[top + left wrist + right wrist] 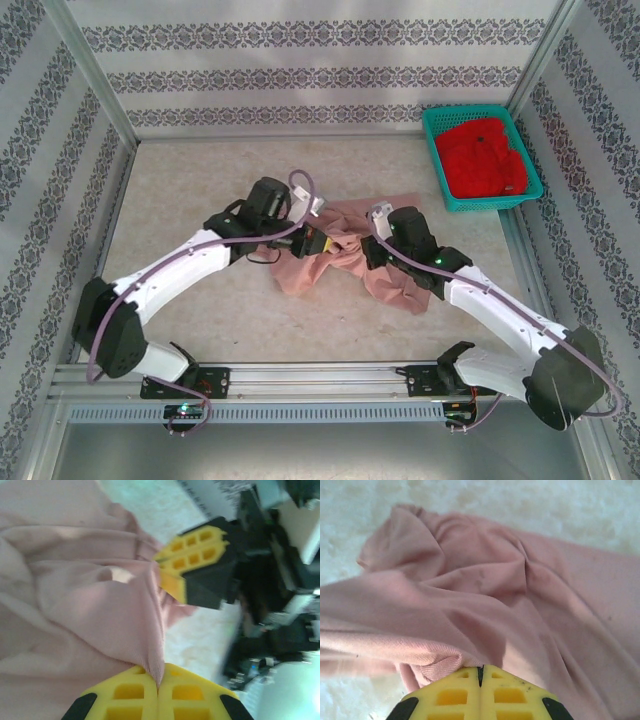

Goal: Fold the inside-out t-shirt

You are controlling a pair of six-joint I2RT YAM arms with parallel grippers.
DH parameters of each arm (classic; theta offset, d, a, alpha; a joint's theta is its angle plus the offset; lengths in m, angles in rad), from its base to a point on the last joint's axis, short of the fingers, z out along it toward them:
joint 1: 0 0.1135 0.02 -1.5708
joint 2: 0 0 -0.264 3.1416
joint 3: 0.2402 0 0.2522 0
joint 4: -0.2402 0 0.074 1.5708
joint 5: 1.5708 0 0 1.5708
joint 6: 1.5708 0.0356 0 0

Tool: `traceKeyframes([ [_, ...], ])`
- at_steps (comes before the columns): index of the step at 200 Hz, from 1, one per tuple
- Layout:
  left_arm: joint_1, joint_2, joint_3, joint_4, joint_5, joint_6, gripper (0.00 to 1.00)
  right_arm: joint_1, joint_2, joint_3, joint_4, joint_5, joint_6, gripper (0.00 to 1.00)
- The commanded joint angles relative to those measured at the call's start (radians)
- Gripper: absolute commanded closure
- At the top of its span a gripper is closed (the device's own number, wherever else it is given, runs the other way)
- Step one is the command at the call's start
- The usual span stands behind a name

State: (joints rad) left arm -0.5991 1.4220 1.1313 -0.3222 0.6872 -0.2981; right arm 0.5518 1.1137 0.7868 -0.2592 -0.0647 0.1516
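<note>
Centre of the table (190,190), top view: the inside-out t-shirt (340,265) lies crumpled in a dusty-pink heap, and both arms lean in over it from the lower corners of the frame. On the shirt's left half sits the left gripper (312,243), on its right half the right gripper (378,252), the two near each other with cloth between them.

Down to the left wrist view: its yellow fingers (127,697) are pressed flat together at the bottom edge, and a peak of pink fabric is pinched right in the seam between them, drawn up into a ridge. Upper right of that same view, the right gripper's fingers show blurred, tips at the cloth's edge.

Right wrist view now: jaws closed tight at the bottom of the frame, a rolled fold of the shirt caught at their tips, the rest spreading in creases toward the top over the pale table.

Upper right of the top view, a teal basket (436,160) holds a bright red garment (485,160), well apart from the shirt.
</note>
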Motion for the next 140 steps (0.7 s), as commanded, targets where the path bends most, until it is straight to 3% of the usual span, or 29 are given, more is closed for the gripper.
traceKeyframes([
  [1,0.053,-0.039,-0.048,0.055,0.229,-0.154,1.0,0.003,0.005,0.055,-0.13,0.152,-0.016,0.94],
  [21,0.085,-0.044,-0.052,0.1,0.282,-0.213,1.0,0.034,0.018,0.111,-0.235,0.245,-0.012,0.77],
  [38,0.096,-0.043,-0.038,0.084,0.271,-0.215,1.0,0.081,-0.011,0.101,-0.265,0.264,-0.043,0.7],
  [73,0.099,-0.031,-0.021,0.074,0.257,-0.222,1.0,0.148,-0.147,-0.039,-0.122,-0.025,-0.022,0.61],
  [94,0.099,-0.026,-0.015,0.066,0.247,-0.223,1.0,0.238,-0.197,-0.121,-0.007,-0.083,0.02,0.57],
  [110,0.099,-0.025,-0.014,0.066,0.242,-0.226,1.0,0.313,-0.179,-0.164,0.089,-0.057,0.057,0.55],
  [140,0.099,-0.029,-0.018,0.071,0.24,-0.233,1.0,0.395,-0.014,-0.134,0.188,0.16,0.095,0.5],
])
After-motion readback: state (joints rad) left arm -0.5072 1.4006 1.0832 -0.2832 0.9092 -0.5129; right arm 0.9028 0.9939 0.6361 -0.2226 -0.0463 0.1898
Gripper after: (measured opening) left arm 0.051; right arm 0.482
